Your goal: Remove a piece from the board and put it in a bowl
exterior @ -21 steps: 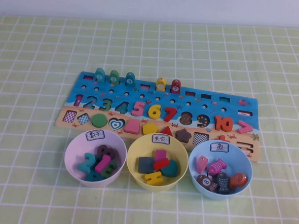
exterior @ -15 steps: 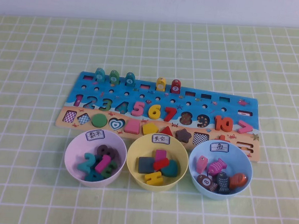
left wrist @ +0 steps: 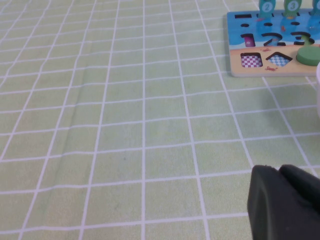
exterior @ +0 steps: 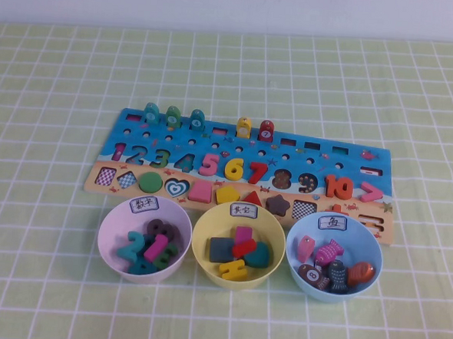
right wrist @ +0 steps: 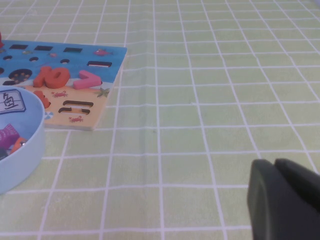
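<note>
The coral-pink chevron piece (exterior: 370, 192) lies in its slot at the right end of the board (exterior: 388, 160), beside the orange 10. It also shows in the right wrist view (right wrist: 87, 80) on the board (right wrist: 107, 75). The pale yellow bowl (exterior: 199, 245) stands in front of the board's middle, holding several shape pieces. Neither arm shows in the high view. My left gripper (left wrist: 279, 171) is shut and empty over bare cloth, left of the board (left wrist: 235, 67). My right gripper (right wrist: 274, 163) is shut and empty over bare cloth, right of the board.
A lilac bowl (exterior: 107, 235) with numerals stands left of the yellow bowl. A light blue bowl (exterior: 294, 254) with fish pieces stands right of it, and its rim shows in the right wrist view (right wrist: 30, 145). A green checked cloth covers the table.
</note>
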Available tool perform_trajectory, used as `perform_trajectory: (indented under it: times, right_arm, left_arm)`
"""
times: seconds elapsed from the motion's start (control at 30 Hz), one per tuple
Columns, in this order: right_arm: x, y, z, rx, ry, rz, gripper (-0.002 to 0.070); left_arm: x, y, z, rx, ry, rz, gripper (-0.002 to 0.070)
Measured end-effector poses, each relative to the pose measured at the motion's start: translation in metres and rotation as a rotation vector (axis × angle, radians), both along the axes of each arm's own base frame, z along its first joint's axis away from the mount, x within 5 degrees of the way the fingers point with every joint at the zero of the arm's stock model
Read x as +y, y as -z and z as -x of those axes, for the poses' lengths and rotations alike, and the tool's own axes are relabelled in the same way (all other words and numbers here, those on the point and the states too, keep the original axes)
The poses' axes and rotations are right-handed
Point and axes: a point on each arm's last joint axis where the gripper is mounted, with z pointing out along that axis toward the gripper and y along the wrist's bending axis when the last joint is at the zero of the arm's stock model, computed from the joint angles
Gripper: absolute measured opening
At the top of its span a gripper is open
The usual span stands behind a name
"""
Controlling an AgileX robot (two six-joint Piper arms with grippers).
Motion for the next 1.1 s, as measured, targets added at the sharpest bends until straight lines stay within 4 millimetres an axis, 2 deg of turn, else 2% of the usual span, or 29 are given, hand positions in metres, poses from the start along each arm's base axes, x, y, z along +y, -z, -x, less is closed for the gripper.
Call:
perform_trajectory:
  times: [0.97,1.1]
  right_arm:
    - [0.0000,0.0000,0.0000,0.000,0.000,0.000,-0.0017]
    - [0.0028,-0.0012,-0.0003,-0.013,-0.004,-0.093,-0.0017]
  left_arm:
    - [0.0000,0.0000,0.0000,0.000,0.000,0.000,-0.0005]
    - [0.0000,0.0000,0.0000,0.000,0.000,0.000,-0.0005]
